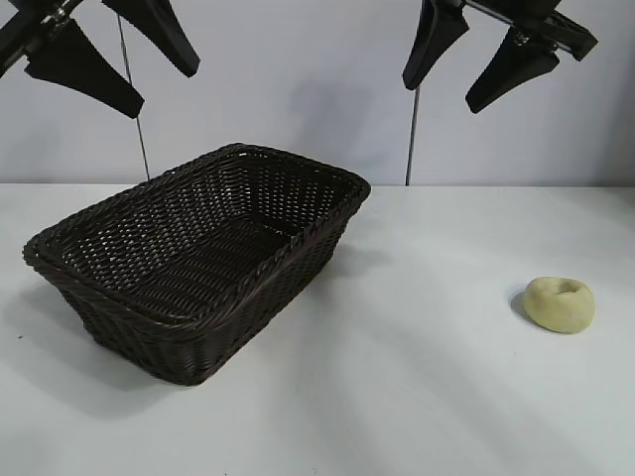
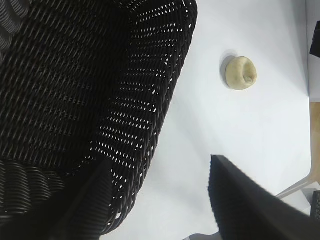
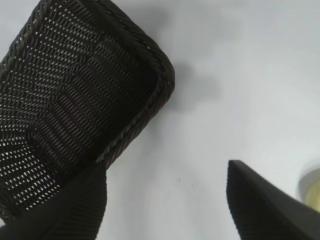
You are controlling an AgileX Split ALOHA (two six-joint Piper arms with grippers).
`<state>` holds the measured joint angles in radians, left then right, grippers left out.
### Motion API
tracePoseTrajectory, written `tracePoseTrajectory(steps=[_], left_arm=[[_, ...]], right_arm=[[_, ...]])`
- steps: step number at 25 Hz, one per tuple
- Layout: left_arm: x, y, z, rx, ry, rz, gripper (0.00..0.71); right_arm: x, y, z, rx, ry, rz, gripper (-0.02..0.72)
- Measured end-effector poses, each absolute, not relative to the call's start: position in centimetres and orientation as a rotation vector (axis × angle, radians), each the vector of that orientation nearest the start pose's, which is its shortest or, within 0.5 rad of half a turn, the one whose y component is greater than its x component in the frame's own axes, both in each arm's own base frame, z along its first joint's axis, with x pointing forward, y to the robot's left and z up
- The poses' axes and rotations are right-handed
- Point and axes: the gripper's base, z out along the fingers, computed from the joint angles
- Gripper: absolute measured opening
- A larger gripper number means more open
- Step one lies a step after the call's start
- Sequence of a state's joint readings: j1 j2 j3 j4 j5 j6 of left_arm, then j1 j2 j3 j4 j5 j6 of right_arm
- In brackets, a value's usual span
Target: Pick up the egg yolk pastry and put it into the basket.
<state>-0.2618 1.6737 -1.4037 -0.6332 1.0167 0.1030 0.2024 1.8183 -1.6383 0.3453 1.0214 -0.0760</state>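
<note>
The basket sits nearest, at left, apparently empty. The egg yolk pastry lies untouched on the table, well apart at right. The left gripper and right gripper hang high, jaws spread, holding nothing. Everything remains.

From my station, the basket at centre-left reads as dark brown woven wicker, rough and ribbed, with a braided rim and a faint sheen on the strands; light shows through the open weave of its walls. The egg yolk pastry at lower right looks matt and doughy, pale yellow-cream, smooth but slightly uneven around its dimple. The table I see as a smooth white matt surface. The gripper fingers at upper left look like matt black plastic, with fine ridges in my wrist views.
</note>
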Motion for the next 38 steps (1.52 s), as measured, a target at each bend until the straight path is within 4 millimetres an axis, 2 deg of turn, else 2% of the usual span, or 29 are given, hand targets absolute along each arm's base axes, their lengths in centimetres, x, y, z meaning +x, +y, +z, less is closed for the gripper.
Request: tracePoseTrajectory(steps=[18,26,31,34,38], left_arm=[[34.2,-13.4,31.0,0.098,2.563,-0.829,0.424],[34.2,-13.8,31.3,0.05,2.553,-0.919,0.424],[33.9,-13.7,31.1,-0.13,2.62,-0.947,0.424],[33.5,-13.0,30.4,-0.293,2.73,-0.851,0.424],[32.9,-11.2,29.3,-0.467,2.86,-0.541,0.424]], right_arm=[[38.5,10.6,30.9,-0.221,2.661,0.491,0.495],[38.5,10.6,30.9,-0.221,2.661,0.491,0.495],[38.5,10.6,30.9,-0.221,2.661,0.491,0.495],[38.5,10.6,30.9,-0.221,2.661,0.491,0.495],[38.5,10.6,30.9,-0.221,2.661,0.491,0.495]])
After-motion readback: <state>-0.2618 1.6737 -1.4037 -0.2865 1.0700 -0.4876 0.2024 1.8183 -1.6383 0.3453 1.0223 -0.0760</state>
